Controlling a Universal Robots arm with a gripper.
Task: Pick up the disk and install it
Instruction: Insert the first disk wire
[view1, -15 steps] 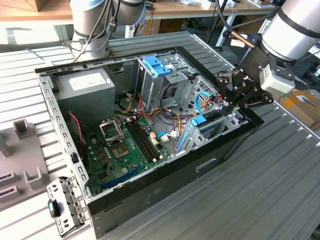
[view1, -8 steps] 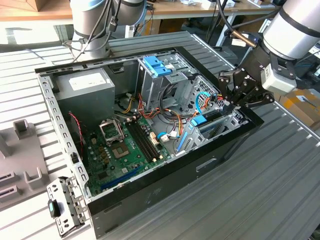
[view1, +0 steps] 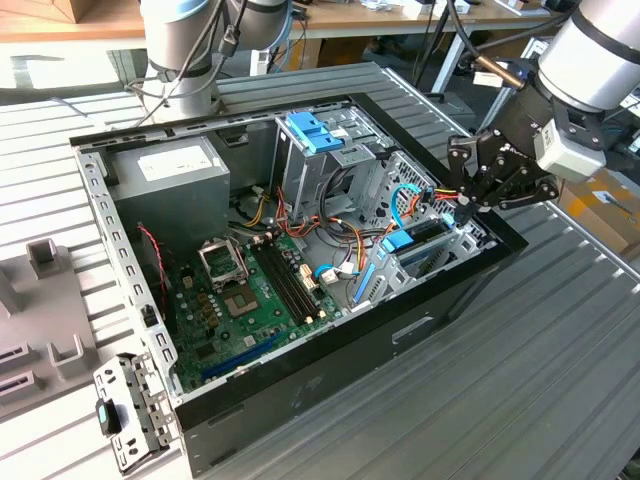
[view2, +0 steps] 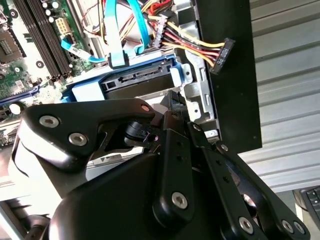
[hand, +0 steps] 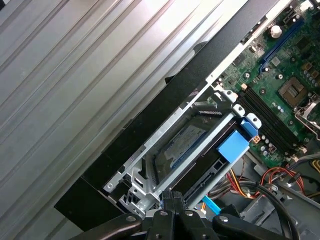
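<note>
The gripper (view1: 468, 203) is hanging over the corner of the open computer case (view1: 300, 390) nearest the exterior view's right, and its fingers are pressed together with no gap between them — in the first wrist view the fingertips (hand: 172, 200) are meeting over the metal drive bay (hand: 150, 165) with nothing held between them.

The disk (view1: 415, 238) is lying just below and beside the fingertips, already down inside that bay rather than out on the table. Its blue rails are showing along its edges in the exterior view, and in the second wrist view the disk (view2: 135, 82) is sitting level in the cage with its connector end facing up. The first wrist view is showing the disk (hand: 200, 150) under the bay's cross bar, with a blue tab at its end.

Judging from this, the pick-up and the placing are looking done. What is looking unfinished is the wiring — the blue data cable (view2: 117, 35) and the power connector (view2: 222, 55) are lying loose near the disk, seemingly not plugged in. Whether the disk is fully latched I cannot tell.
</note>
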